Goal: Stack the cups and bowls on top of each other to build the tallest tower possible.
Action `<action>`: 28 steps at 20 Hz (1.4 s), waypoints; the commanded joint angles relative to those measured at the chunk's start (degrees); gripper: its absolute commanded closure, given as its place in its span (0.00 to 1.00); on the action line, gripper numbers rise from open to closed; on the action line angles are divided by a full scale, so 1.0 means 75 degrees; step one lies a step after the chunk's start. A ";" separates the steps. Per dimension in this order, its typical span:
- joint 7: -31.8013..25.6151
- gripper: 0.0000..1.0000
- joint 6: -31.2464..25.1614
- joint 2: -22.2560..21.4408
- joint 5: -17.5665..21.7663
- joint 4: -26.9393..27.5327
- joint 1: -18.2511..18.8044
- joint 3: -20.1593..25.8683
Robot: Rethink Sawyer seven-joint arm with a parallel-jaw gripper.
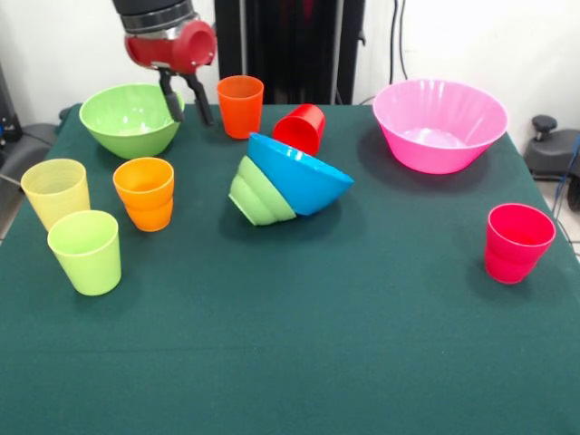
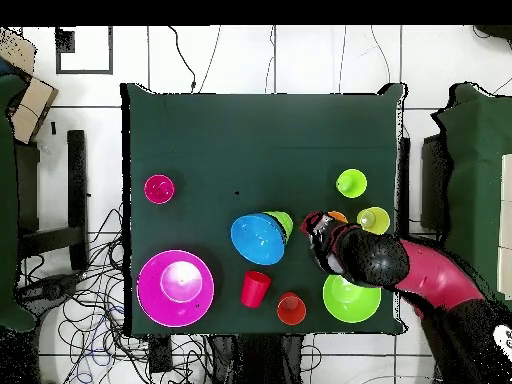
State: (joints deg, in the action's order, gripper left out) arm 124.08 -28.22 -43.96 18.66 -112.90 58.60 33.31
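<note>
From overhead, the arm (image 2: 420, 275) hides most of one orange cup (image 1: 145, 192). The blue bowl (image 1: 299, 172) lies tipped over a small green bowl (image 1: 258, 195) at the centre of the green tablecloth (image 1: 299, 353). At eleven o'clock the gripper (image 1: 187, 101) hangs open and empty beside the large green bowl (image 1: 130, 118). Cables (image 2: 90, 330) litter the tiled floor.

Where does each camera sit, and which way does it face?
Front view: across the table, facing the robot; the gripper, jaws open, hangs beside the large green bowl.
Overhead view: above, looking straight down; the arm enters from the lower right.
Both show the tipped blue bowl and the pink bowl.
</note>
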 commanded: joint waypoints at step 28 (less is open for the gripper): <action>0.0493 0.00 0.0370 0.0615 -0.0144 0.0413 -0.1157 -0.0175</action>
State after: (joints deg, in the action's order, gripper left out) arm 124.08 -28.19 -43.06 18.63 -112.56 52.90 33.32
